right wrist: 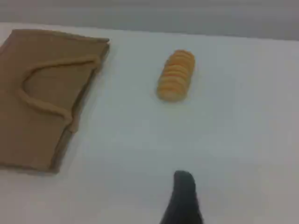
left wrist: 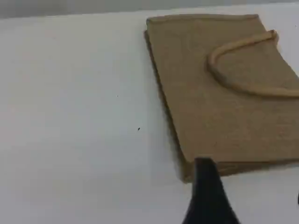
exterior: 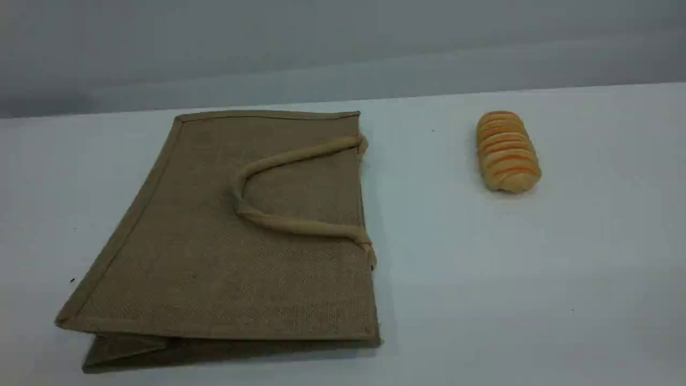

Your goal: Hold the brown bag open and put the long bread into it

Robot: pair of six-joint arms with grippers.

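Observation:
The brown bag (exterior: 214,241) lies flat on the left half of the white table, its mouth edge facing right. Its beige rope handle (exterior: 300,226) is folded back over the top face. The long bread (exterior: 507,151) rests alone on the table to the bag's right, near the far side. Neither arm shows in the scene view. In the left wrist view my left gripper (left wrist: 252,189) hovers open short of the bag (left wrist: 219,107), holding nothing. In the right wrist view one dark fingertip (right wrist: 183,191) of my right gripper hangs above bare table, short of the bread (right wrist: 175,75); the bag (right wrist: 42,121) lies to the left.
The white table (exterior: 536,268) ends at a far edge against a grey wall. A wide strip of tabletop separates the bag from the bread.

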